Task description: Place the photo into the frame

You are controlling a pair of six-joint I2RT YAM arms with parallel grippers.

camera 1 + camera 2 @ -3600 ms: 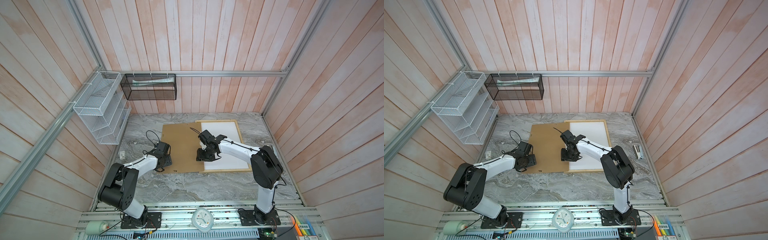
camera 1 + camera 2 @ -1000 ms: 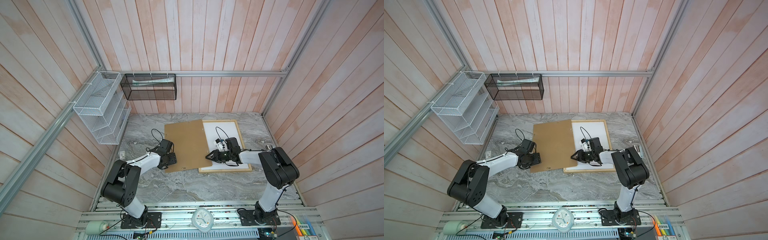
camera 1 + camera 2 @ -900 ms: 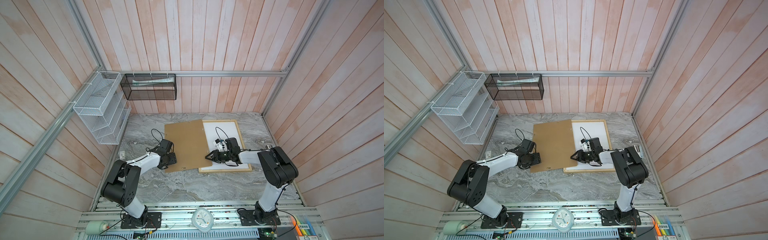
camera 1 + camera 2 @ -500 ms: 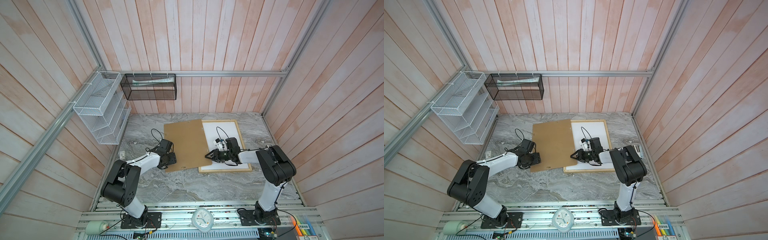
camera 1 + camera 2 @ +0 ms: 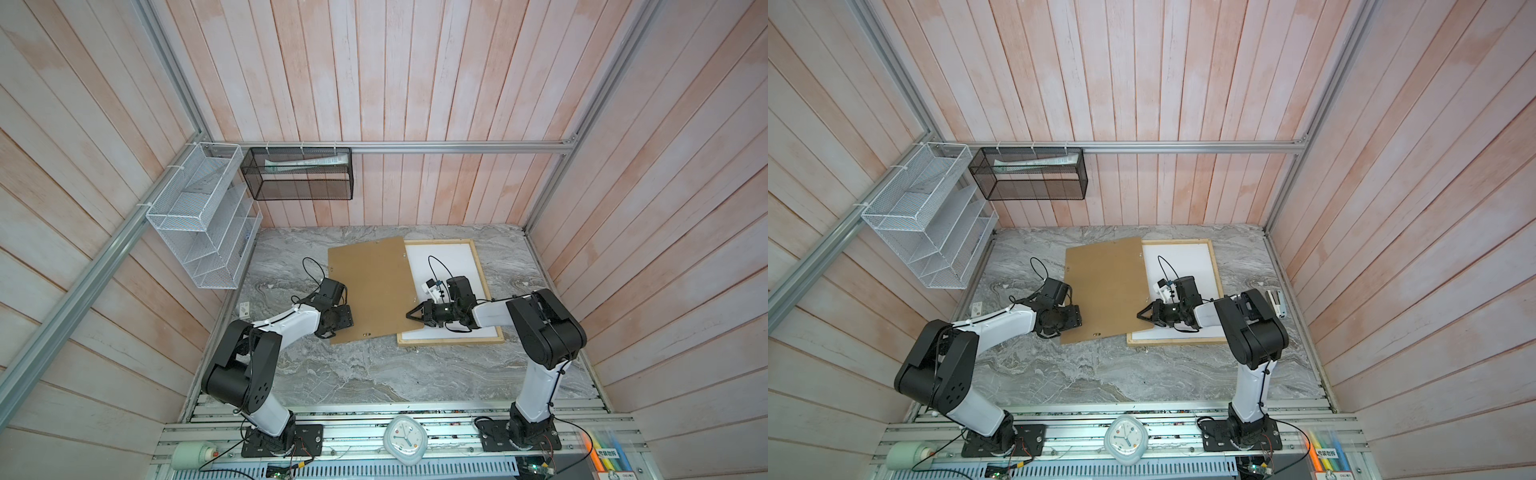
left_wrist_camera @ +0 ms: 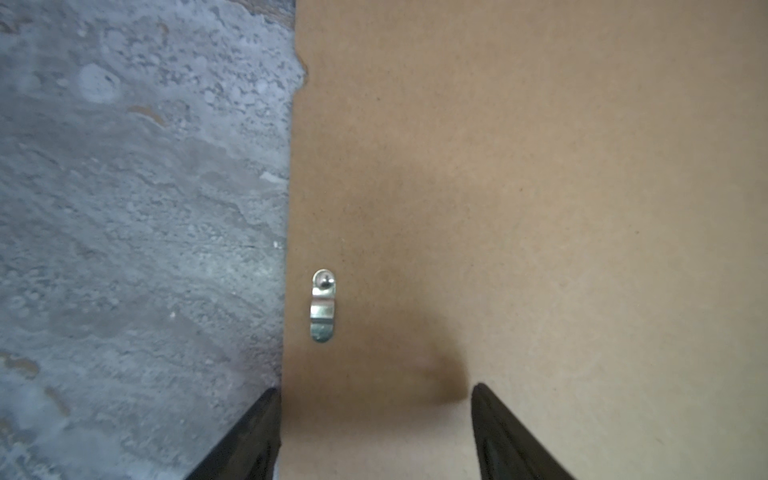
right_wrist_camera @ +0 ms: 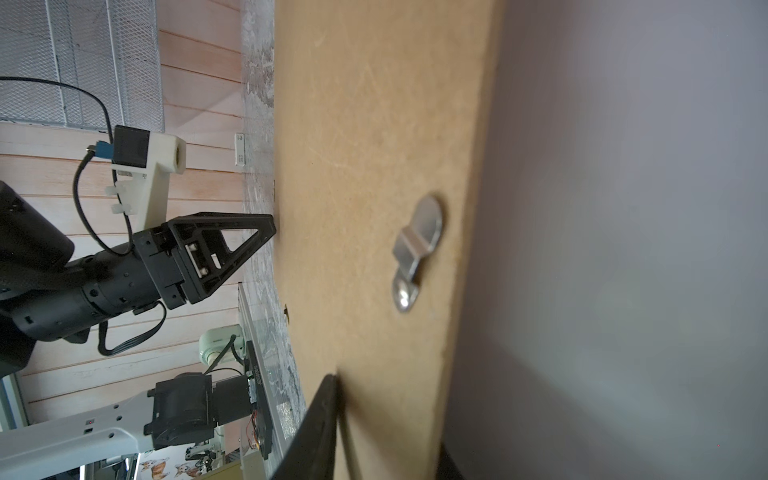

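Note:
The pale wood frame [image 5: 453, 341] lies flat at the right in both top views, filled by a white sheet [image 5: 444, 262]. No print shows, so I cannot tell whether it is the photo. A brown backing board [image 5: 370, 286] lies askew, its right edge over the frame's left side. My right gripper [image 5: 411, 316] straddles that edge low down, one finger [image 7: 324, 415] on the top face and the other underneath, closing on the board. My left gripper [image 5: 340, 318] stands open over the board's left edge [image 6: 374, 388], holding nothing.
Metal turn clips [image 6: 322, 305] sit near the board's edges. A white wire rack [image 5: 199, 216] and a black mesh basket [image 5: 301, 174] hang on the walls. A stapler [image 5: 1276, 303] lies right of the frame, and a small white tag [image 5: 244, 308] at the left.
Since the earliest frames the board has turned askew over the frame and my right gripper has moved to its right edge. In the last second its jaws have narrowed on that edge. The left arm is still.

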